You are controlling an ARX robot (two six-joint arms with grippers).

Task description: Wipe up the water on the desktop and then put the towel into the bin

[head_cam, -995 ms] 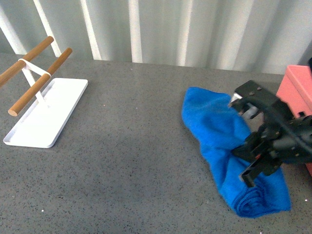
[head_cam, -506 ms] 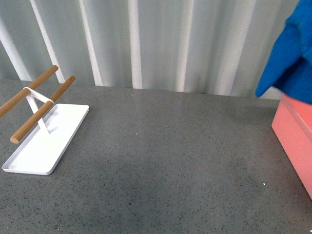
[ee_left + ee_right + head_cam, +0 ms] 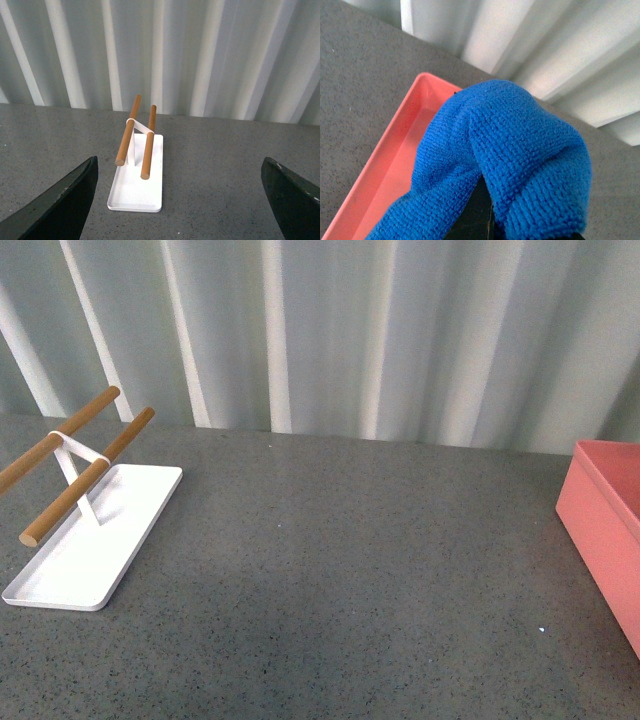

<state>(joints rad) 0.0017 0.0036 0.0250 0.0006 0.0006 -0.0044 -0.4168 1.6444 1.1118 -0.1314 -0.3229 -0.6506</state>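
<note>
The towel [image 3: 505,165] is up in the air, bunched over the right pincer [image 3: 485,215], which is clenched on it; a dark finger shows under the folds in the right wrist view. It hangs above the pink bin [image 3: 395,165], the open box right below the cloth. The front view shows no towel and no arm, only the bin's [image 3: 600,530] corner at 3 o'clock, and the white tray [image 3: 95,540] with two wooden rods [image 3: 75,460] at 9 o'clock on the grey tabletop [image 3: 330,570].

Handling, my guess: thick fluffy microfibre, soft and floppy, light, maybe a bit heavier if it took up water. Not slippery, not fragile. It drapes and folds over whatever holds it, so a pinch through a thick bunched fold near the middle looks best. Loose ends may trail, and could catch the bin's rim or cling to the fingers on release.

Left pincer [image 3: 180,200] is released: two dark fingers spread wide apart, nothing between them, pointed at the tray [image 3: 137,190] and rods [image 3: 137,132].

No water visible on the tabletop from here. No brand, label or writing readable on towel, bin, tray or the ribbed wall [image 3: 330,330].
</note>
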